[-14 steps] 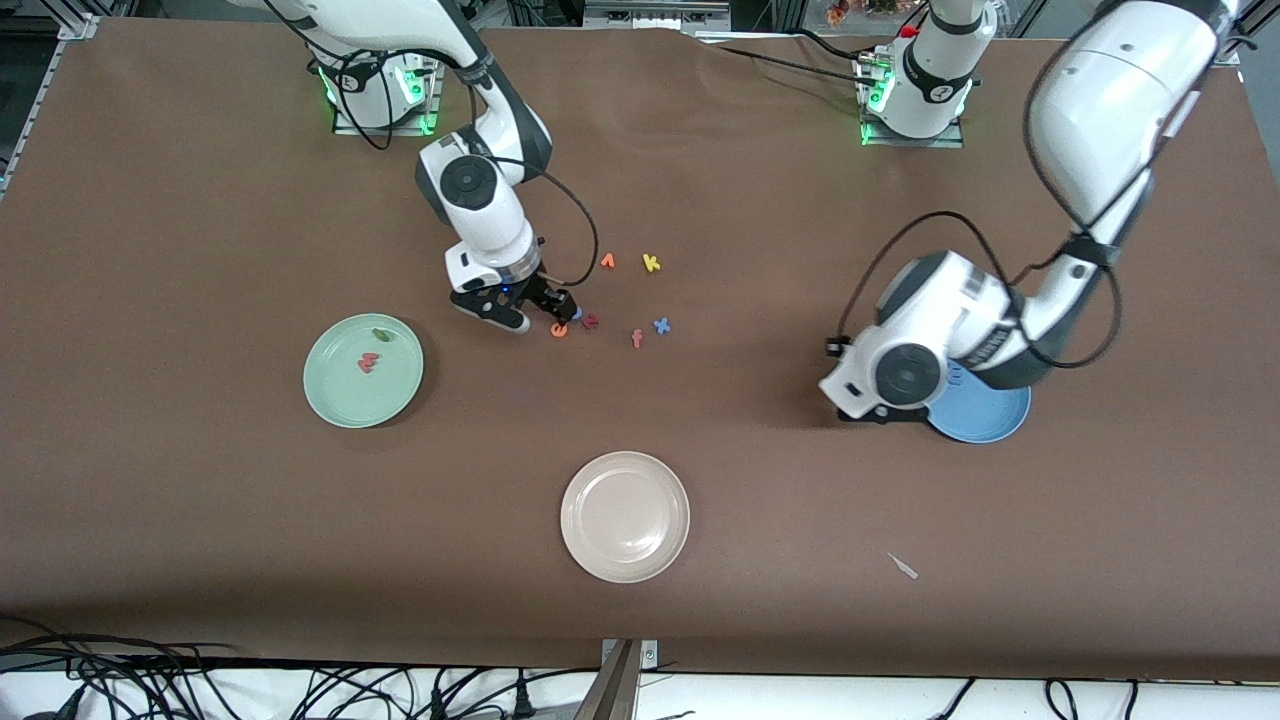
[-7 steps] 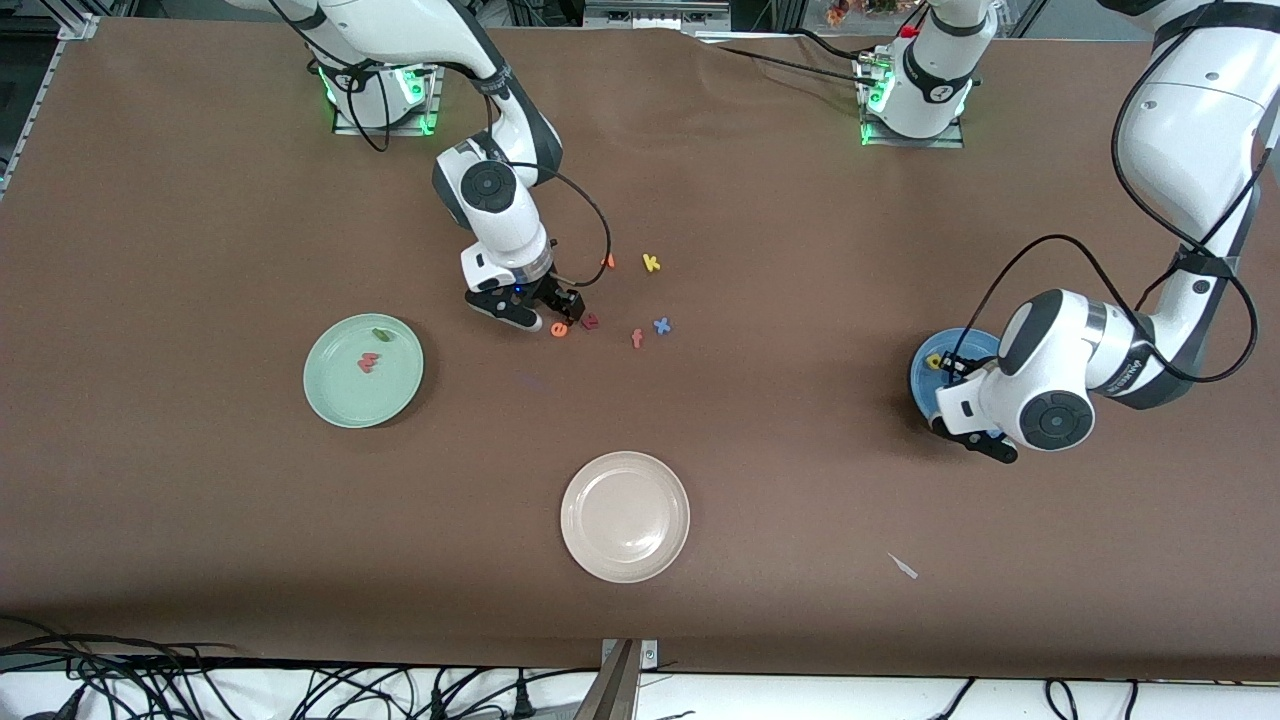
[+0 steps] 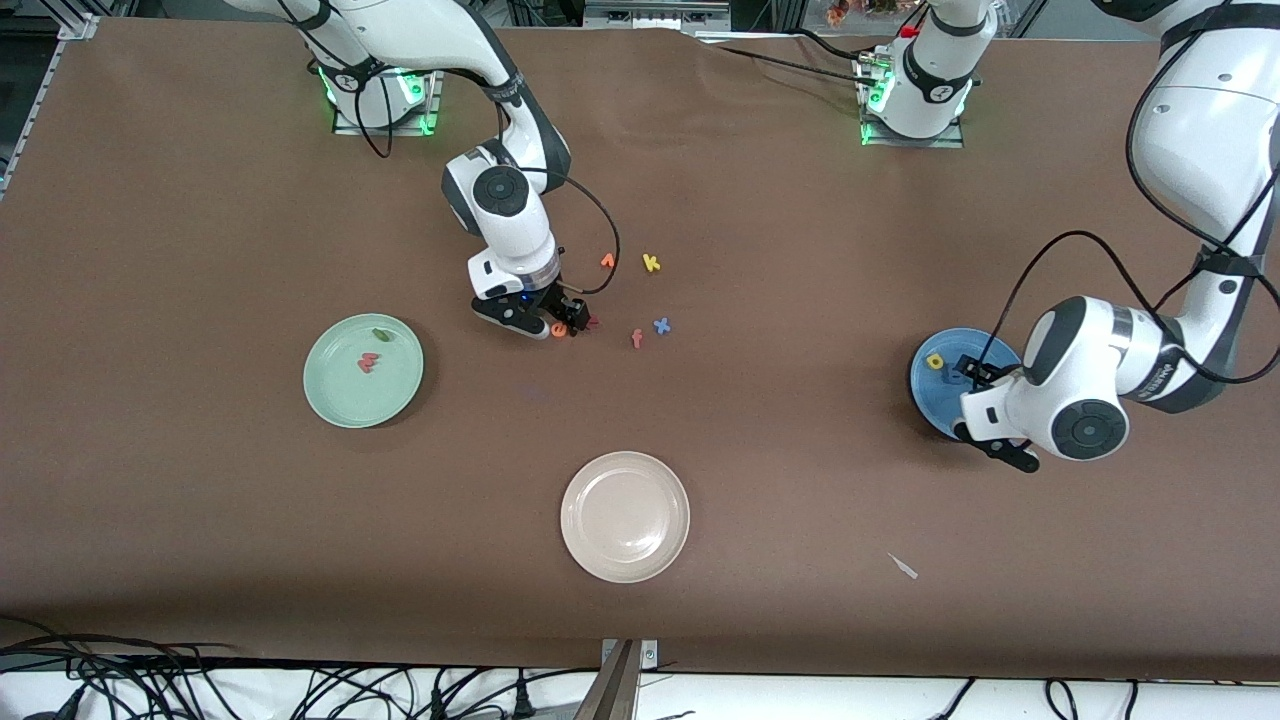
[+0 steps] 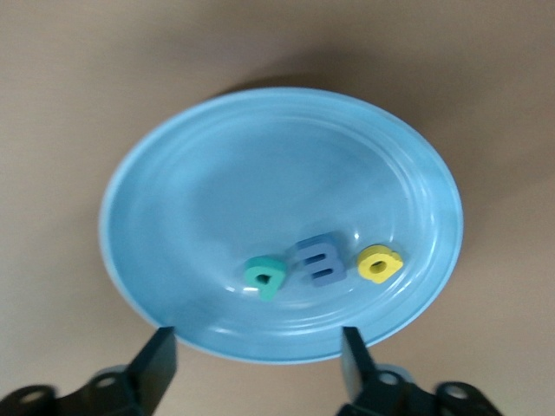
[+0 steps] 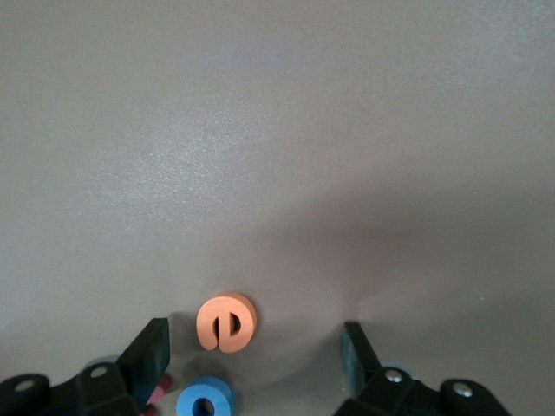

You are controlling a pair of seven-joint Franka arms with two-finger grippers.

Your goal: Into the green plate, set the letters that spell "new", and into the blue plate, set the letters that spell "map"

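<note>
The left gripper (image 4: 256,368) hangs over the blue plate (image 3: 925,390) at the left arm's end of the surface, its fingers (image 4: 156,364) spread wide apart with nothing between them. In the left wrist view the plate holds all three letters of "map" lying close together in a row: the teal p (image 4: 264,277), the blue m (image 4: 318,261) touching or nearly touching it, and the yellow a (image 4: 380,263) just beside the m; in the front view only the a and a bit of blue next to it show past the arm. The right gripper (image 5: 256,368) is down low over the loose cluster of letters near the middle of the surface, its fingers also spread apart and empty, with the orange e (image 5: 225,322) lying flat on the surface between them and the blue o (image 5: 205,400) just beside the e, close to the camera. The green plate (image 3: 340,400) sits toward the right arm's end, holding the red-pink w (image 3: 368,363) and the green n (image 3: 381,335) near its rim, slightly apart from each other. Still on the surface around the right gripper are an orange letter (image 3: 607,261), the yellow k (image 3: 651,263), the salmon f (image 3: 637,339) and the blue x (image 3: 661,325). The beige plate (image 3: 625,516) sits nearer the front camera than the cluster, with nothing visible in it.
</note>
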